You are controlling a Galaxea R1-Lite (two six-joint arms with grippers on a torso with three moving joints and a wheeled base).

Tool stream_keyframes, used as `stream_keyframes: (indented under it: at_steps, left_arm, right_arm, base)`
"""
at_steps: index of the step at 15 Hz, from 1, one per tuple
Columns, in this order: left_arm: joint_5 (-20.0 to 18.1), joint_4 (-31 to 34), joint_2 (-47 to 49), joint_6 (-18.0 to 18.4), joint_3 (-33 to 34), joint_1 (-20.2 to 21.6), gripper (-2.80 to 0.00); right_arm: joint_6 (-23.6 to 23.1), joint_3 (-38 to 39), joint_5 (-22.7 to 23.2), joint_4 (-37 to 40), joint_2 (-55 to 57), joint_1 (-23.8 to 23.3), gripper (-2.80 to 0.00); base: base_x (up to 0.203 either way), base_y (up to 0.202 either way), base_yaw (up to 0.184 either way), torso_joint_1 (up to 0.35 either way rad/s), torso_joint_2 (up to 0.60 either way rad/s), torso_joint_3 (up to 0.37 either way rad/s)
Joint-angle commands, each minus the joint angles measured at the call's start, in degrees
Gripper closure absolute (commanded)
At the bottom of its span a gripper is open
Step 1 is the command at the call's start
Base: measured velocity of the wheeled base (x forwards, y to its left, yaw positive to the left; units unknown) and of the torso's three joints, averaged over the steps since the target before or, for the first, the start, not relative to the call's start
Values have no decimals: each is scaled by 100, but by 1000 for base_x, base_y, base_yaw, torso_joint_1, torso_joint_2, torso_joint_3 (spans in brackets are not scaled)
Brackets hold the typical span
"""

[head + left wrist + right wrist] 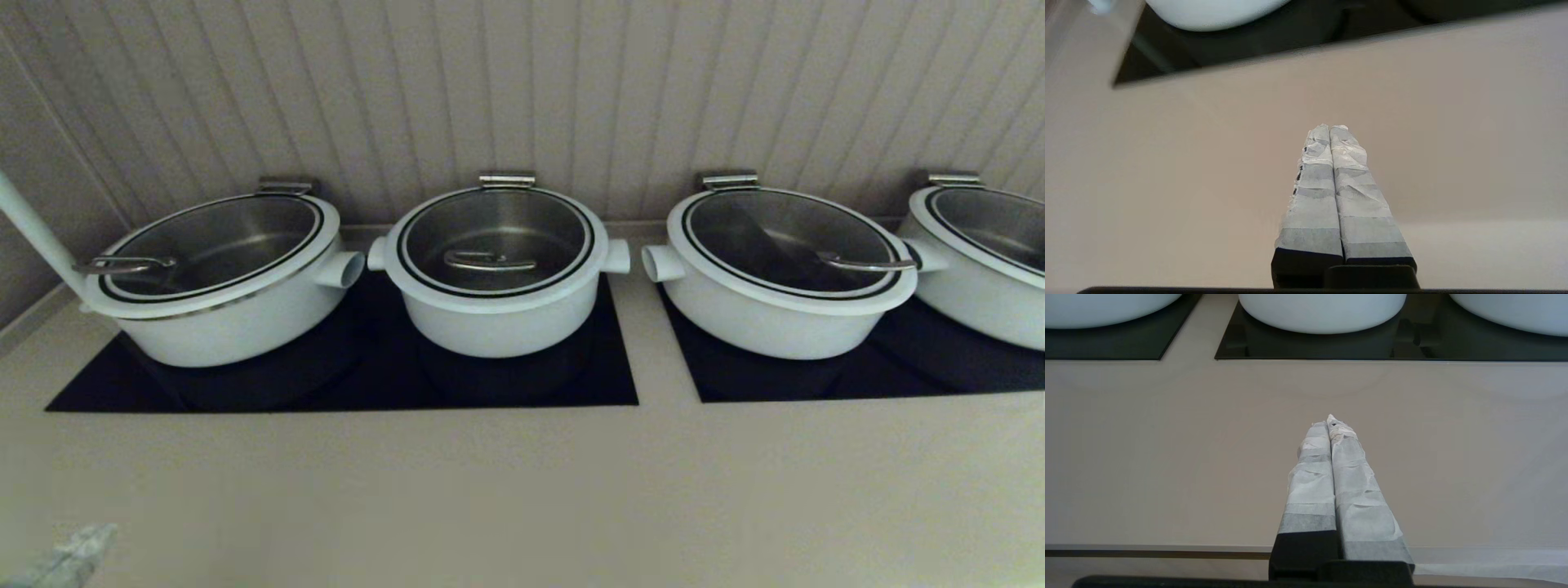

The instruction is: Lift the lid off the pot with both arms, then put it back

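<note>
Waiting at the start: lid point(494, 241) sits on the pot point(498, 318), centre of the head frame. My left pincer point(1329, 127) and right pincer point(1329, 420) are pressed together, empty, low over the desk point(522, 490). Lifting and replacing both remain.

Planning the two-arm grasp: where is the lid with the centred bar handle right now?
In the head view, the lid sits closed on the pot, second from the robot's left, on the left black cooktop between two wider pots.
</note>
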Motion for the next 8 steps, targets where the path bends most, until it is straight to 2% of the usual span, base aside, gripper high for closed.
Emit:
stream_keyframes:
  at_steps: [1, 4, 6, 8]
  left_arm:
    - [-314, 2238, -2153, -78, -225, 90, 0]
    - [-792, 2859, -3327, -177, -232, 187, 0]
    - [-967, 2994, -3563, -236, -197, 221, 0]
    - [-967, 2994, -3563, -308, -190, 230, 0]
  right_arm:
    - [-4, 0, 2, 1, 7, 0, 0]
    - [-4, 0, 2, 1, 7, 0, 0]
    - [-4, 0, 2, -5, 7, 0, 0]
    - [-4, 0, 2, 1, 7, 0, 0]
  base:
    - [0, 0, 0, 0, 0, 0]
    - [0, 0, 0, 0, 0, 0]
    - [0, 0, 0, 0, 0, 0]
    - [0, 0, 0, 0, 0, 0]
